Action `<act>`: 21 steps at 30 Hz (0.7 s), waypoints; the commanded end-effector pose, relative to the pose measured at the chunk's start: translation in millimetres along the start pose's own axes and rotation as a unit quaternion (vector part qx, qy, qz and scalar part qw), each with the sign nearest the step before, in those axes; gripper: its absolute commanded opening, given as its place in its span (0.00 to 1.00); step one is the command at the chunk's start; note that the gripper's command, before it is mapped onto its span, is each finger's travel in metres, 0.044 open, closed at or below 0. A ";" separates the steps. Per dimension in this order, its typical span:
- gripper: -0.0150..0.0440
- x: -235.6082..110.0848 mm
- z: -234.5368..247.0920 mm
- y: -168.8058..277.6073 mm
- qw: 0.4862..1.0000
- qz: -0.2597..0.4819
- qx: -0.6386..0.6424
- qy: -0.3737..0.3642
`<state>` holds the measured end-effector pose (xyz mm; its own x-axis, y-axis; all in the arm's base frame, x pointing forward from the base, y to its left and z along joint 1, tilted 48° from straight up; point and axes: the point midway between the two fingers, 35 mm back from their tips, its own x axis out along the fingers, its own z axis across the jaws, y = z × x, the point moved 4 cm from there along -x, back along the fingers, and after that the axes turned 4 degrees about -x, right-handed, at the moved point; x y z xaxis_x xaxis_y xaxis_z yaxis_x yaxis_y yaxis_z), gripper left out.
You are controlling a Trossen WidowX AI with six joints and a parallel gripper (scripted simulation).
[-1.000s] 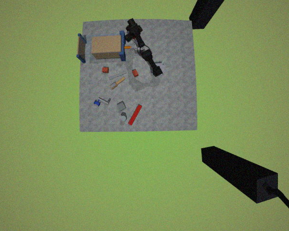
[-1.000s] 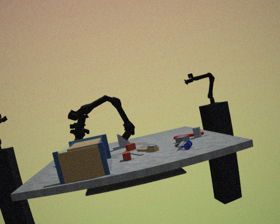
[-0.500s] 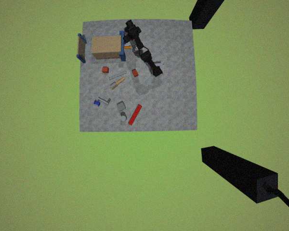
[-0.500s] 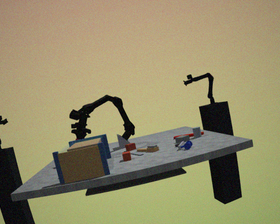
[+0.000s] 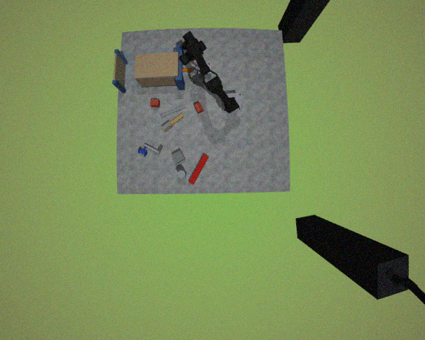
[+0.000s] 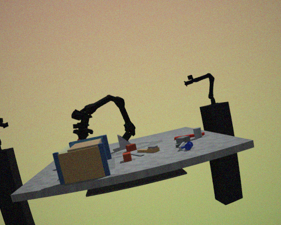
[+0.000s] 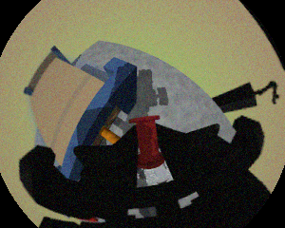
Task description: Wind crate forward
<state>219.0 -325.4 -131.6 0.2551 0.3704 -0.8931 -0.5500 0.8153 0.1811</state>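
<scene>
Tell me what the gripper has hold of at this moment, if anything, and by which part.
The gripper is shut on the winch handle, gripping the lower end of its red knob; the grey crank arm is at the knob's lower end.

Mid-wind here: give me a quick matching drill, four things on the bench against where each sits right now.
Things:
1. red winch handle
2. tan crate
3. long red bar
4. blue-knobbed tool

Places:
A. lying near the bench's front edge in the top view
B. gripped in the claw
C. between the blue frame posts
D. left of the grey angled piece, well away from the arm

Pairs: 1-B, 2-C, 3-A, 4-D
</scene>
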 end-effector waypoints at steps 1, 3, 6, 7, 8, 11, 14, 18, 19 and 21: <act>0.25 -0.7 18.1 8.1 1.000 0.013 -0.001 -0.016; 0.25 -1.3 20.3 9.1 1.000 0.013 -0.001 -0.016; 0.25 -2.2 23.8 10.7 1.000 0.013 0.000 -0.017; 0.25 -2.5 24.6 11.1 1.000 0.013 0.000 -0.017; 0.25 -2.8 25.9 11.7 1.000 0.013 0.000 -0.017; 0.25 -3.7 28.8 13.3 1.000 0.013 0.000 -0.017; 0.25 -4.8 32.0 15.2 1.000 0.013 0.000 -0.017; 0.25 -6.2 35.9 17.7 1.000 0.013 0.000 -0.017; 0.25 -6.5 36.7 18.2 1.000 0.013 0.000 -0.017; 0.25 -7.3 38.6 19.6 1.000 0.013 0.000 -0.017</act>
<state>234.7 -305.7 -111.6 0.2638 0.3812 -0.8860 -0.5592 0.8089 0.1815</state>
